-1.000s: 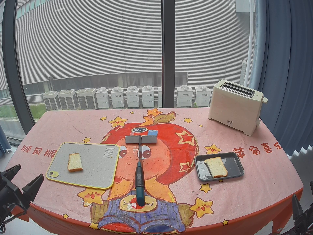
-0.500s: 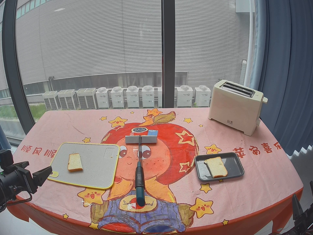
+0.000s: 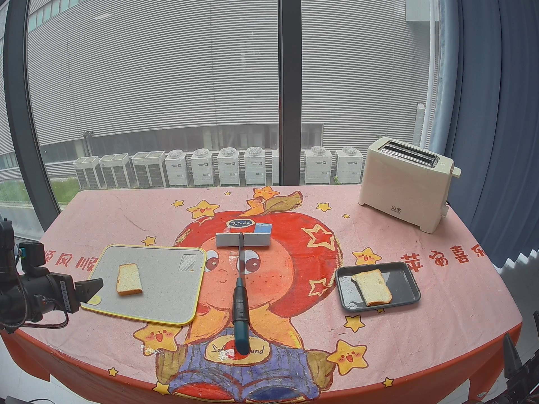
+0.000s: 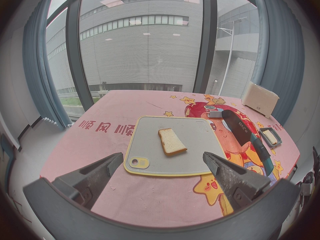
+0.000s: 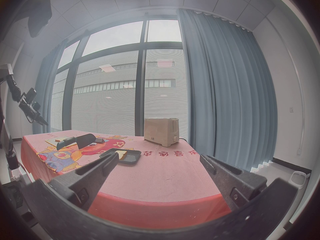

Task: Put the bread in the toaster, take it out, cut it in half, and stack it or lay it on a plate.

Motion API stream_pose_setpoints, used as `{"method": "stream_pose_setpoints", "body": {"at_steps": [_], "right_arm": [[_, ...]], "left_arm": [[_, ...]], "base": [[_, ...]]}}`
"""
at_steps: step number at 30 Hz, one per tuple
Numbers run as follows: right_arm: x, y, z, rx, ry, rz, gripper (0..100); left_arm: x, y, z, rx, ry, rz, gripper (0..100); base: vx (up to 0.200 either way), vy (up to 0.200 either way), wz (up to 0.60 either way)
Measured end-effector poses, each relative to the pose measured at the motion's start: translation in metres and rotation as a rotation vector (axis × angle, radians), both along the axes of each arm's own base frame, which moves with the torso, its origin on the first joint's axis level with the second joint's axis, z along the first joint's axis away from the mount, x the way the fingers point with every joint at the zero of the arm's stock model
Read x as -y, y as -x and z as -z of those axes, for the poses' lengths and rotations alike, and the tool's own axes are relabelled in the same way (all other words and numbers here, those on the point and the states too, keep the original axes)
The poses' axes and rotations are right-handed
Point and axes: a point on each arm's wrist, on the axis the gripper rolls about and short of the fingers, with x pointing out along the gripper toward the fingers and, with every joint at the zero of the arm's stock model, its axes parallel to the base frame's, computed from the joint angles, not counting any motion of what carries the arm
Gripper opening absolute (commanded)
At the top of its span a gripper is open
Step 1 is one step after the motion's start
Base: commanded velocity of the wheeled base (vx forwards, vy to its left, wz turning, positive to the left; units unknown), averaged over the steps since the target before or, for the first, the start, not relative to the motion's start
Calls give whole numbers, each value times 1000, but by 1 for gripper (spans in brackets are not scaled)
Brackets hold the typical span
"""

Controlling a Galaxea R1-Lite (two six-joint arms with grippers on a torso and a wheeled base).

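Half slice of pale toasted bread (image 3: 129,279) lies flat on grey yellow-rimmed cutting board (image 3: 168,301), left side of pink-clothed tabletop (image 3: 112,214). Second half slice (image 3: 371,287) lies on dark rectangular plate (image 3: 409,285), right side. Teal-handled knife (image 3: 241,310) lies between them. Cream toaster (image 3: 405,183) stands far right. Judged: toasting and cutting done; board half left to plate. Left claw (image 4: 162,159) spread, empty, near board's left edge. Right claw (image 5: 159,162) spread, empty, off tabletop's near right corner.
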Motion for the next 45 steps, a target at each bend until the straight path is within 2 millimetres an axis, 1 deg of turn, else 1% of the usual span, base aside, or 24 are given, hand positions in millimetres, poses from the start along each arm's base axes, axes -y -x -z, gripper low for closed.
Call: {"method": "stream_pose_setpoints", "body": {"at_steps": [8, 15, 35, 45], "right_arm": [[0, 0, 0, 0, 0, 0, 100], [0, 0, 0, 0, 0, 0, 100], [0, 0, 0, 0, 0, 0, 100], [0, 0, 0, 0, 0, 0, 100]], "left_arm": [[-2, -25, 2, -47, -6, -10, 100], [-9, -40, 3, -69, -12, -46, 100], [-12, -62, 28, -192, -7, -52, 100], [-20, -79, 36, -226, -3, -76, 100]], "base": [[0, 0, 0], [0, 0, 0], [0, 0, 0], [0, 0, 0]]}}
